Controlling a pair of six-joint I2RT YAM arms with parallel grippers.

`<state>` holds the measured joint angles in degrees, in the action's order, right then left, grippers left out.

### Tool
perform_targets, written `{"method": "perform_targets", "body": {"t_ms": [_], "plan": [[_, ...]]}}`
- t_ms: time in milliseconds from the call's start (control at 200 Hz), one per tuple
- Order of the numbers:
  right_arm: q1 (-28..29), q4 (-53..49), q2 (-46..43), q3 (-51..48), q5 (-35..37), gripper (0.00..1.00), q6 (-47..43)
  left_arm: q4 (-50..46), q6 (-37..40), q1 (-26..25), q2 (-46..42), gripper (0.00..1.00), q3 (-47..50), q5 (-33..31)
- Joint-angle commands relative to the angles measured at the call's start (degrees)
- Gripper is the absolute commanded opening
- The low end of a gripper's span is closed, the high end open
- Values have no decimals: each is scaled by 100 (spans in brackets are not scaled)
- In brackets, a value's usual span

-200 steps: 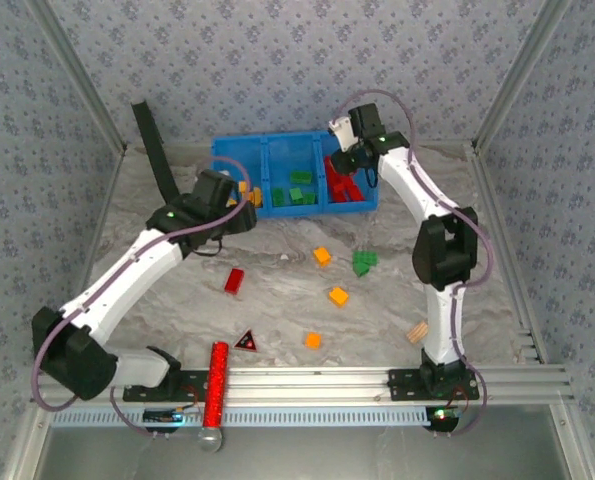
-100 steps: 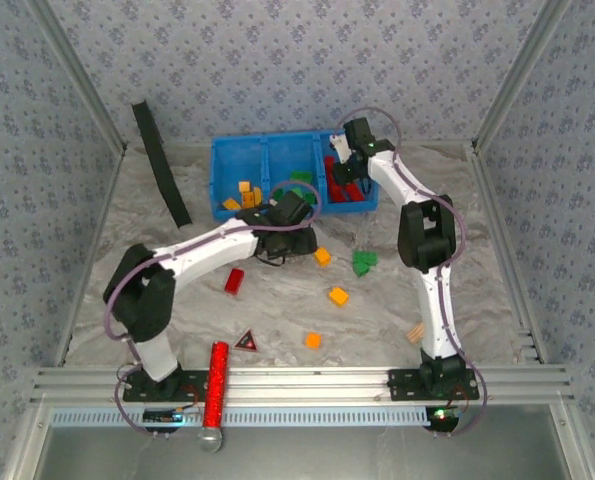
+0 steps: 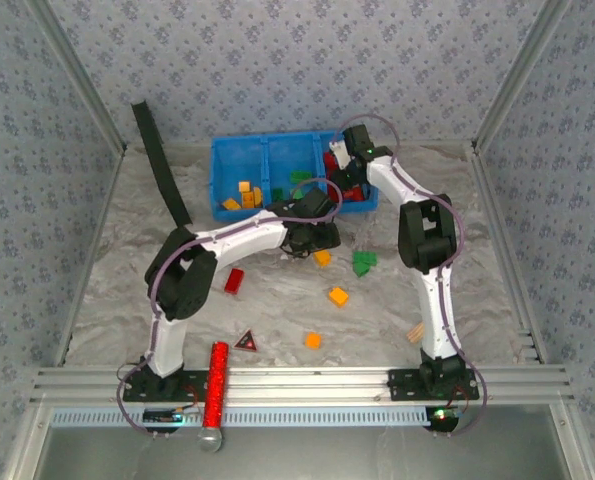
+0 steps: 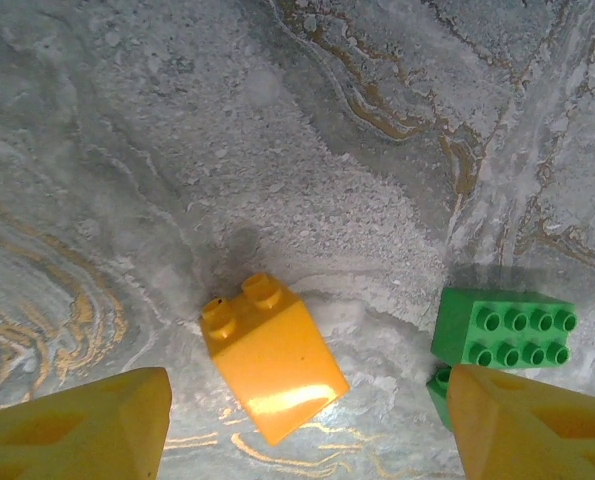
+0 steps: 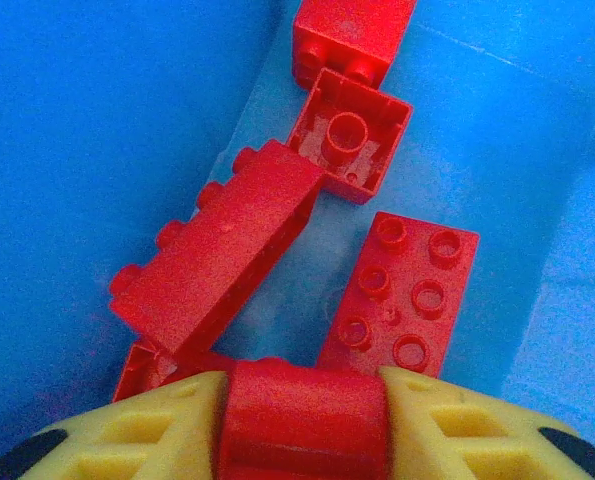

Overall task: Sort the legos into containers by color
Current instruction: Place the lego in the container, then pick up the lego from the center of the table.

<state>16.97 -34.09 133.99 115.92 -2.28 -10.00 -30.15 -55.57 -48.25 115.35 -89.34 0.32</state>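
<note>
Marbled table [image 3: 127,270] beneath outstretched left pincer [image 3: 317,240]

Top cam high from near edge, whole table [image 3: 117,250]; wrist cams close, downward: L table, R tray [image 5: 97,100].

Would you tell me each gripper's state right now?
Left gripper: open, empty, above an orange brick.
Right gripper: opening around a red brick.

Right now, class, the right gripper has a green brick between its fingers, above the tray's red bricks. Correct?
No: the brick in the right gripper is red, not green. The rest holds, above the red bricks in the tray; the right wrist view shows it.
</note>
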Motion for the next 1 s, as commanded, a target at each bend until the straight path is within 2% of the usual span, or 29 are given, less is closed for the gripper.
{"method": "perform_targets", "body": {"t_ms": [0, 225, 710, 865, 995], "plan": [[-6, -63, -393, -60, -7, 47, -2, -239, -107, -53, 125, 73, -267, 144], [0, -63, -673, -138, -151, 55, -11, -539, -53, -118, 246, 75, -351, 96], [37, 180, -1089, -526, -123, 55, -52, -653, -33, -156, 640, 75, -437, -67], [42, 296, -1187, -754, -128, 55, -76, -700, -68, -150, 768, 73, -555, -114], [42, 323, -1240, -858, -102, 55, -81, -716, -55, -139, 821, 67, -559, -108]]}}
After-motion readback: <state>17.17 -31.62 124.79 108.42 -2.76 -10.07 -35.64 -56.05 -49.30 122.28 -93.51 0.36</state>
